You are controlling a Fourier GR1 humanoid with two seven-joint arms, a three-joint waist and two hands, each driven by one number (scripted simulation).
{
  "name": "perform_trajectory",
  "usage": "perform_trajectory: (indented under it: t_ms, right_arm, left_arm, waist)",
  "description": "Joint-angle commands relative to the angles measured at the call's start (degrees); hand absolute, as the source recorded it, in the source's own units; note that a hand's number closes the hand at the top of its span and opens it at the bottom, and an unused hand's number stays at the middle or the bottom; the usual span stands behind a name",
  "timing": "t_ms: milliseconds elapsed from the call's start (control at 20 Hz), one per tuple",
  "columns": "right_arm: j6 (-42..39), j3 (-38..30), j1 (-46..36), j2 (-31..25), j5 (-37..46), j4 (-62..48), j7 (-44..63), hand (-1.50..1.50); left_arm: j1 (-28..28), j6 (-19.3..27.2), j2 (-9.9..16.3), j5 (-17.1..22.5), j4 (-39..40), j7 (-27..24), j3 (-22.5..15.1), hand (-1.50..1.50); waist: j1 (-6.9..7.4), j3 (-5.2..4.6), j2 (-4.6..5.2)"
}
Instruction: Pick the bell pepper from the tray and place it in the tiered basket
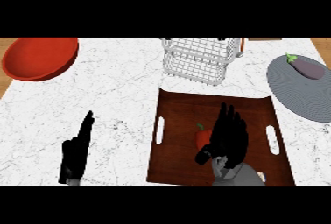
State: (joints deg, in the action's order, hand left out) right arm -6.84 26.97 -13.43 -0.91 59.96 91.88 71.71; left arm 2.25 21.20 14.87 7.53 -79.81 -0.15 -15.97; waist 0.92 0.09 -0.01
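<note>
Pepper: red bell pepper with green stem (202,135) lies on the dark brown wooden tray (181,131), mid-tray.
Right hand: black right hand (227,139) covers the pepper's right side, fingers straight, thumb beside it.
Left hand: black left hand (76,151) is held open above the white marble counter (123,87).
Basket: white wire tiered basket (197,59) stands beyond the tray.
Around: red bowl (40,57) far left; purple eggplant (305,66) on the grey plate (301,94), right.

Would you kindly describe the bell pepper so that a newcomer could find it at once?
Find the dark wooden tray on the marble counter, below the white wire basket. The bell pepper lies on it, partly hidden by the right hand. It is the tray's only red thing, with a green stem.
</note>
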Motion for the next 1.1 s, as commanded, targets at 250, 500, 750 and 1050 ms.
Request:
perform_trajectory:
  t_ms: [250,500,750,1050]
  right_arm:
    - [-4.92,-2.93,-4.78,0.86,-5.01,-4.73,13.52,-1.50]
    - [-2.25,-1.03,-3.05,0.86,-5.76,-7.62,13.52,-1.50]
    - [-1.99,-2.88,-4.76,0.86,-9.41,-8.97,13.52,-1.50]
    - [-0.59,-1.66,-3.18,0.86,-10.71,-9.59,13.53,-1.50]
  left_arm:
    - [-0.41,-0.92,-0.64,-0.09,0.78,0.81,-0.02,0.00]
    - [1.65,-3.21,1.01,1.12,1.17,-0.44,1.42,0.00]
    - [0.23,-1.46,-1.18,0.19,1.85,-0.41,1.31,0.00]
    - [0.59,-0.81,-0.60,-0.48,-1.98,3.49,1.07,0.00]
  waist:
    - [-0.43,-0.18,0.07]
    - [-0.25,-0.19,0.04]
    - [-0.65,-0.19,0.04]
    - [-0.66,-0.13,-0.11]
